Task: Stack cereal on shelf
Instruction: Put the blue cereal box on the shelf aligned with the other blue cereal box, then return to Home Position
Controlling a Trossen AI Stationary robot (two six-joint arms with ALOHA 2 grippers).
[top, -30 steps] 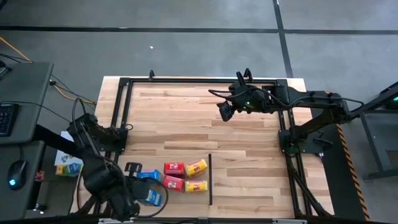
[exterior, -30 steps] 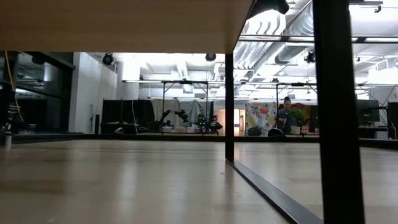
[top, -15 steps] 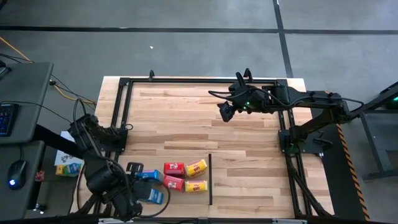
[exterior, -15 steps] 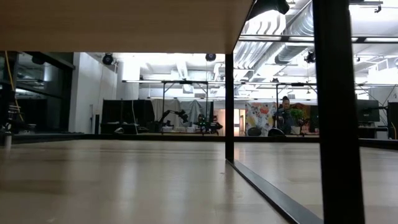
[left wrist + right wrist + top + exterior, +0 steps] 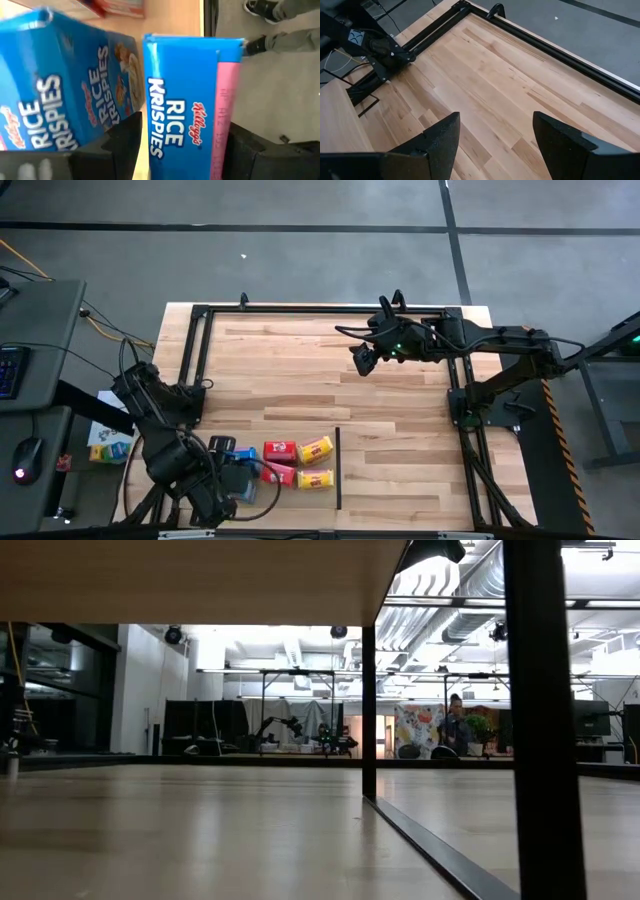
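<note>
Six small cereal cartons sit near the near edge of the black-framed wooden shelf board (image 5: 300,370). Two red ones (image 5: 280,450) (image 5: 278,473) and two yellow ones (image 5: 316,450) (image 5: 314,478) lie flat in a block. A blue carton (image 5: 65,95) leans just left of them. A second blue carton (image 5: 185,100) stands upright between the fingers of my left gripper (image 5: 237,480), which points down and hides it from above. My right gripper (image 5: 362,360) hovers open over the far right of the board, holding nothing. My left gripper comes from above, with one finger (image 5: 125,150) beside each broad face of the upright blue carton (image 5: 165,125). The carton fills the space between them. Whether the fingers touch it I cannot tell.
A thin black strip (image 5: 338,468) stands just right of the yellow cartons. Black frame rails (image 5: 195,370) run round the board. The far half of the board (image 5: 485,75) is bare wood. More small boxes (image 5: 108,448) lie off the board at the left.
My left gripper has edged toward the far edge and the row of cartons. It has opened its fingers around the upright blue carton close beside the other blue one. My right arm has kept still.
</note>
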